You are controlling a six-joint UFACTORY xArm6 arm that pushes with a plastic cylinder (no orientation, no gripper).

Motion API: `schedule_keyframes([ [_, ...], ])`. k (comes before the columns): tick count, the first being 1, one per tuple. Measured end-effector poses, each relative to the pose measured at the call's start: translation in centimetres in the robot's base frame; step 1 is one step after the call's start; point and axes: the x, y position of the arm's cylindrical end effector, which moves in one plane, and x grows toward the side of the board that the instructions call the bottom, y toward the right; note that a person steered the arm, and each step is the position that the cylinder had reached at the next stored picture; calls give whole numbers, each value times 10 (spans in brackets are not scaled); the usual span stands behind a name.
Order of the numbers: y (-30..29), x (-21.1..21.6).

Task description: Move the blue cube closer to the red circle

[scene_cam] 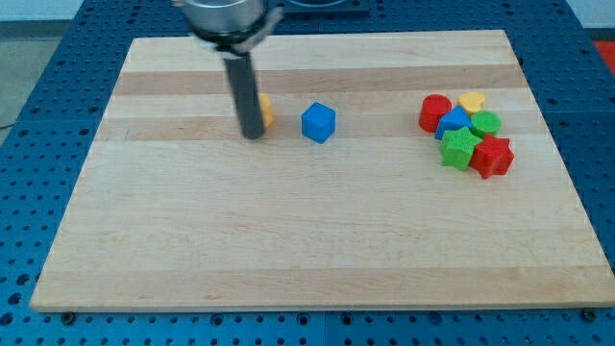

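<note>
The blue cube [318, 123] sits on the wooden board [307, 231], a little left of centre near the view's top. The red circle [434, 112] stands well to its right, at the left end of a cluster of blocks. My tip [253, 135] rests on the board to the left of the blue cube, with a gap between them. An orange-yellow block [267, 111] is partly hidden behind the rod, just right of it.
Beside the red circle cluster a yellow heart [472, 101], a blue block [454, 122], a green round block [486, 123], a green star [460, 148] and a red star [493, 156]. The board lies on a blue perforated table [38, 86].
</note>
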Motion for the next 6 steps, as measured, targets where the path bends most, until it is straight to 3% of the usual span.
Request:
schedule_keyframes([
  [1,88,0],
  [2,103,0],
  [3,63,-17],
  [4,72,-45],
  [6,125,-34],
])
